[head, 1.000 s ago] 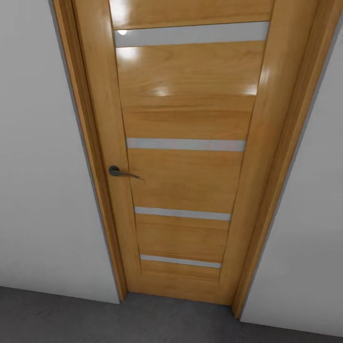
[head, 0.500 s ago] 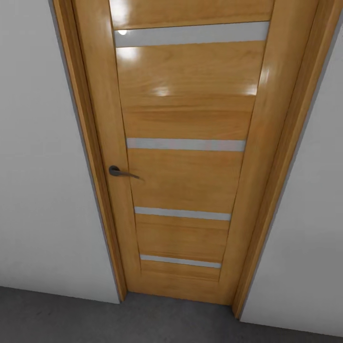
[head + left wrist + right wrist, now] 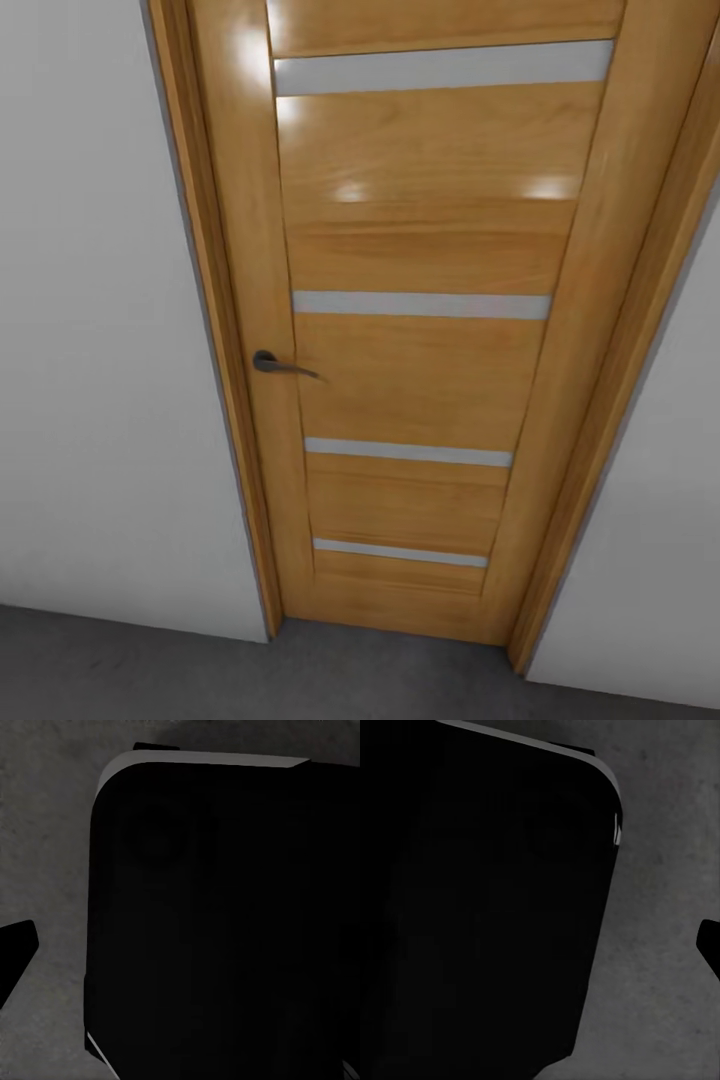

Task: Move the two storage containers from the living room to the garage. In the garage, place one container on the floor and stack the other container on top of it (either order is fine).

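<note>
The two storage containers are out of view, and so is the living room. I face the garage's orange-wood door [image 3: 420, 380], which is shut and has narrow horizontal glass slits and a dark lever handle [image 3: 275, 364]. The mottled dark grey floor [image 3: 120, 670] runs along its foot. In the left wrist view one dark fingertip [image 3: 15, 960] juts in over the concrete beside my black base [image 3: 225, 922]. In the right wrist view a dark fingertip [image 3: 711, 949] shows at the edge beside the same black base [image 3: 480, 907]. Nothing shows held by either gripper.
Plain white-grey walls [image 3: 90, 350] flank the door frame on both sides, the right one [image 3: 670, 520] close by. Bare concrete floor [image 3: 660, 907] lies under both wrist cameras around the base.
The whole head picture has shifted, so the door now sits slightly further right; the camera moved, not the door. The half second before that showed no change.
</note>
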{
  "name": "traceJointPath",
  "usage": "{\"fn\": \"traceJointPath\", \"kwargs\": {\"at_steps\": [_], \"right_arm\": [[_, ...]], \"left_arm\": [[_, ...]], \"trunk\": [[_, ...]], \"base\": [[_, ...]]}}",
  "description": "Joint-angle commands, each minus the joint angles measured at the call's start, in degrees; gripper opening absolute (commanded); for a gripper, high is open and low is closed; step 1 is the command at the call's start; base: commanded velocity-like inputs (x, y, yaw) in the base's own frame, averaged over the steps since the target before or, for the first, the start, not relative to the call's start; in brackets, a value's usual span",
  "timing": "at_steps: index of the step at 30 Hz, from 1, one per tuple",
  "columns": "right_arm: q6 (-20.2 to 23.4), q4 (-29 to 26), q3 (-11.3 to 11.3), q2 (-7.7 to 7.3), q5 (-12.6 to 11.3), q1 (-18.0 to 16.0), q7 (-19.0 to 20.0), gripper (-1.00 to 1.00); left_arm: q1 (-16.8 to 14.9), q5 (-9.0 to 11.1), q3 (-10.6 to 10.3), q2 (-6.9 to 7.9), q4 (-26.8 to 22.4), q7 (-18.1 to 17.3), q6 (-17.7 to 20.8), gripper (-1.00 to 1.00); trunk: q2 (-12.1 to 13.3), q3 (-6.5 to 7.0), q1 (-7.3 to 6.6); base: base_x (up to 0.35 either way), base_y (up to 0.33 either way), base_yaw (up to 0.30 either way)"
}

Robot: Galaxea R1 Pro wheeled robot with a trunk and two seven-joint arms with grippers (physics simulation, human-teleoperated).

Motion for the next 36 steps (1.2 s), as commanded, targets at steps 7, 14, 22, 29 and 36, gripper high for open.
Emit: {"fn": "traceJointPath", "kwargs": {"at_steps": [7, 14, 22, 29, 36], "right_arm": [[-0.2, 0.0, -0.3, 0.14, 0.2, 0.0, 0.0, 1.00], [-0.2, 0.0, -0.3, 0.14, 0.2, 0.0, 0.0, 1.00], [-0.2, 0.0, -0.3, 0.10, 0.2, 0.0, 0.0, 1.00], [-0.2, 0.0, -0.3, 0.06, 0.3, 0.0, 0.0, 1.00], [-0.2, 0.0, -0.2, 0.06, 0.5, 0.0, 0.0, 1.00]], "left_arm": [[0.0, 0.6, 0.0, -0.02, 0.0, 0.0, -0.1, 1.00], [0.0, 0.6, 0.0, -0.02, 0.0, 0.0, -0.1, 1.00], [0.0, 0.6, 0.0, -0.02, 0.0, 0.0, -0.1, 1.00], [0.0, 0.6, 0.0, -0.02, 0.0, 0.0, -0.1, 1.00], [0.0, 0.6, 0.0, -0.02, 0.0, 0.0, -0.1, 1.00]], "trunk": [[0.0, -0.04, 0.00], [0.0, -0.04, 0.00], [0.0, -0.04, 0.00], [0.0, -0.04, 0.00], [0.0, -0.04, 0.00]], "base": [[0.005, 0.019, -0.180], [0.000, 0.001, -0.238], [0.000, 0.000, -0.240], [0.000, 0.000, -0.084], [0.000, 0.000, -0.008]]}}
